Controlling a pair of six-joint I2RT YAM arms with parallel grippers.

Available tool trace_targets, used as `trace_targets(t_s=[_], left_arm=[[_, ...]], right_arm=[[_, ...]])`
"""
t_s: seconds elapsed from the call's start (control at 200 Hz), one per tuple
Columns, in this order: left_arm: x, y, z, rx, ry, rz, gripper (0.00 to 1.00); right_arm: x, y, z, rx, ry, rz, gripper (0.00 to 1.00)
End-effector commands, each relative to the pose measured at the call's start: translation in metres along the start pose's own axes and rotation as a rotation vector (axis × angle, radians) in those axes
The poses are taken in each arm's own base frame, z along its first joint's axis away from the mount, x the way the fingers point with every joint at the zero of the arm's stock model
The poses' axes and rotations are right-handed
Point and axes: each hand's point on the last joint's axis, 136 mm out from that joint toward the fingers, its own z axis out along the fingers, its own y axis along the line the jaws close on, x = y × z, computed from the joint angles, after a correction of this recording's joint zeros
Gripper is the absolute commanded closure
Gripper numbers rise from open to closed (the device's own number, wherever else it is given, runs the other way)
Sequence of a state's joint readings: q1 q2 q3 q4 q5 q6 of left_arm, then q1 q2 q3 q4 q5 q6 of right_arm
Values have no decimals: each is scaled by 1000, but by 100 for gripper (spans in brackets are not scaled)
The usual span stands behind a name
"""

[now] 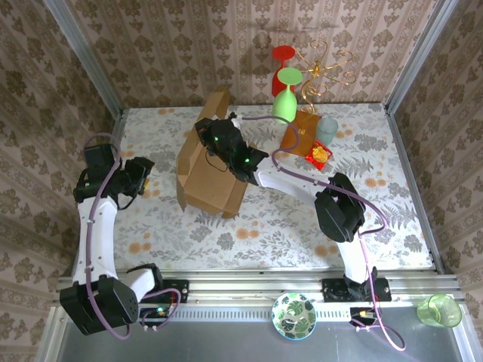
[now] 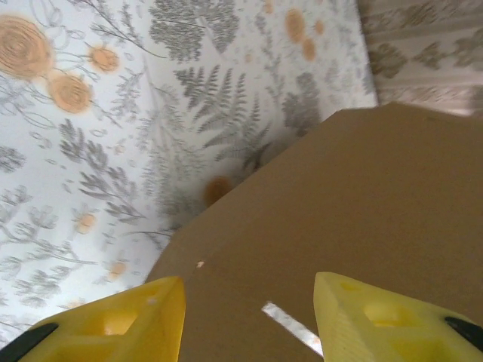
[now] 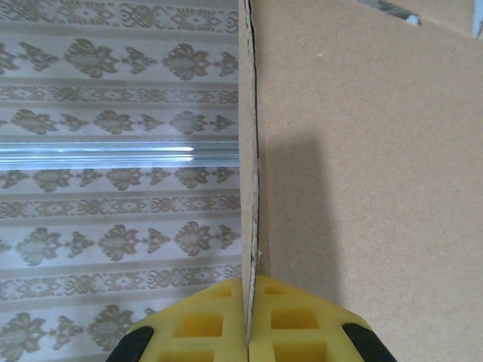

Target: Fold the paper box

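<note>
box (image 1: 207, 177): mid-table, half folded, one panel sticking up
right gripper (image 3: 247, 302): pinched tight on a panel edge
left gripper (image 2: 249, 309): jaws apart, empty, facing the box's side
step: getting the walls up, I reckon
next: left probably has to grab a side flap and fold it in while right holds steady

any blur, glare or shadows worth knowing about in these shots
right wrist: sharp grain on the large brown corrugated cardboard box, a dark shadow above the jaws, a glare streak on the silver metal rail; left wrist: yellow jaws soft, box shades the floral tablecloth; top external: even light, nothing blown out.
</note>
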State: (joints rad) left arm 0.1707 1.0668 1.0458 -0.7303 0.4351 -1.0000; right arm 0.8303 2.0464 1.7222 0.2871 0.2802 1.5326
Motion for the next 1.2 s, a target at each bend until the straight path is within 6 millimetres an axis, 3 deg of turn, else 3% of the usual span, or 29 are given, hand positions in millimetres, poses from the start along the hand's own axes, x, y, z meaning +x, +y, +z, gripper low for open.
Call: trace_targets(t_s=[0.0,0.165,0.325,0.515,0.82,0.955,1.195], left_arm=[[12,-35,-12,117,56,-147,51],[37,-85,-27,255,98,-242,52],[52,-103,-49,258,91,-249,52],[60,-112,-68,267,94,-278,52],[88,-120,-43,227,178,-298,50],[96,-109,-36,166,182,-301,48],[95,-99,-33,116,145,-289,47]], right_arm=[[-3,13,2,-53,-23,49,100],[-3,4,5,-35,-26,65,100],[-6,-1,6,-23,-35,76,100],[-7,-6,7,-7,-38,90,100],[-7,-6,4,29,-32,92,100],[-9,-7,1,41,-35,91,100],[-13,-5,-4,57,-33,89,100]])
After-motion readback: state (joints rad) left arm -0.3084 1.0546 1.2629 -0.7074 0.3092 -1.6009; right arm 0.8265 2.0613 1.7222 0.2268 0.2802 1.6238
